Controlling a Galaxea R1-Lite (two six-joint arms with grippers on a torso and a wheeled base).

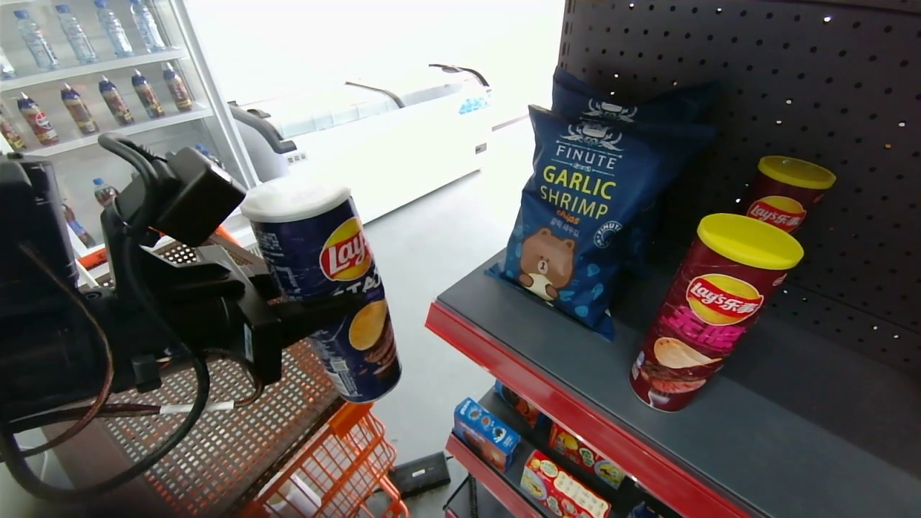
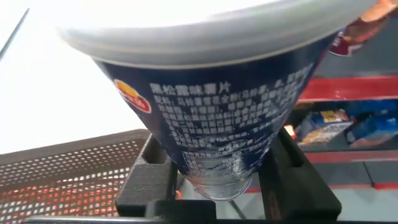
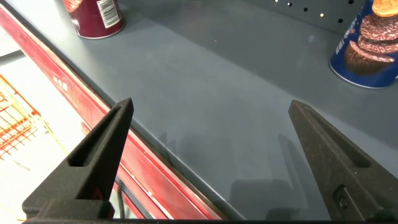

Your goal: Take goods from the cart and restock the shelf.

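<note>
My left gripper [image 1: 316, 313] is shut on a dark blue chips can [image 1: 327, 288] with a white lid, held upright and slightly tilted in the air above the orange cart [image 1: 237, 432], left of the shelf. In the left wrist view the blue can [image 2: 217, 124] sits between the two black fingers [image 2: 146, 180]. The grey shelf [image 1: 575, 360] with a red front edge carries two maroon chips cans with yellow lids [image 1: 709, 309] and blue garlic shrimp bags [image 1: 586, 216]. My right gripper [image 3: 208, 155] stands open over the shelf board [image 3: 236, 112], with nothing between its fingers.
A maroon can [image 3: 93, 17] and a blue can [image 3: 370, 50] stand on the shelf near the right gripper. Lower shelves hold snack boxes [image 1: 486, 432]. A drinks fridge [image 1: 86, 72] and a white chest freezer [image 1: 388, 137] stand behind. Bare floor lies between cart and shelf.
</note>
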